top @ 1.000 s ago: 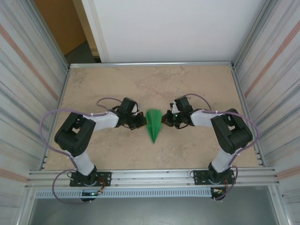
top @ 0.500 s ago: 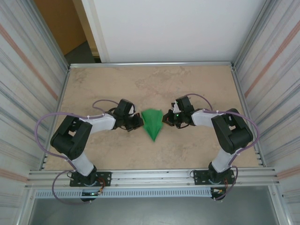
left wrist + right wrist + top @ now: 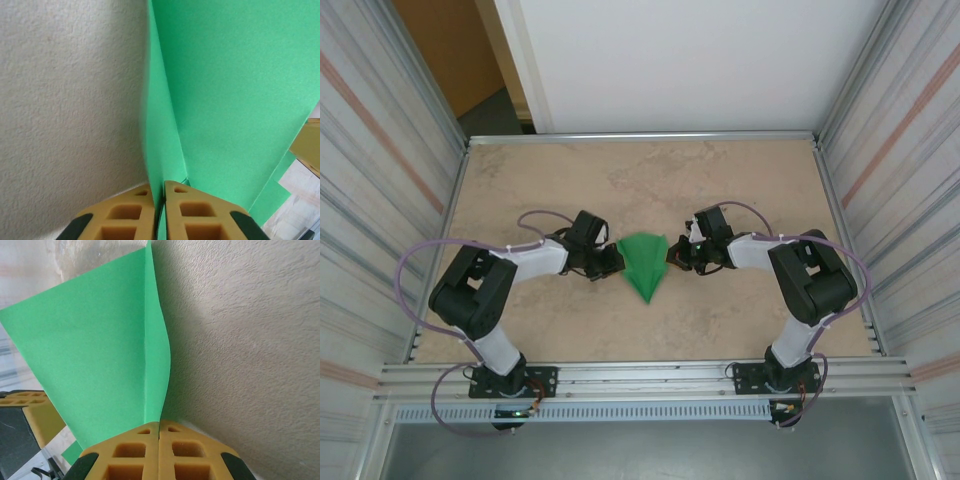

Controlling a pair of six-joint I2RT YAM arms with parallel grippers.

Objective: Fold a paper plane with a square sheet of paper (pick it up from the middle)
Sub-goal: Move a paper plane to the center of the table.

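paper plane (image 3: 645,265): bright green, lying at the middle of the table (image 3: 720,180), a little toward its near edge, wide end away from the arm bases and point toward them.
shape now: a creased wedge with its two side flaps spread and lifted off the table on either side of a centre fold.
left gripper (image 3: 617,260): just left of the table's middle, low over the top; in the left wrist view its tan pads (image 3: 135,212) are slightly apart with a thin layer of green flap between them.
right gripper (image 3: 670,258): just right of the table's middle, mirroring the other; in the right wrist view its jaws are closed tight on the edge of the opposite flap, which rises straight from the seam.
weight: likely next to nothing, so a draught or a quick move could shift it.
stiffness: soft in the flat panels, firmer along the creases; the flap in the right wrist view bows slightly near the pinch.
surface: matte, and probably not slippery against the pads.
fragility: tears or wrinkles easily if the two arms pull apart unevenly.
where to hold: on the flap edges close to a crease, as both grips sit now, or at the centre fold for lifting it whole.
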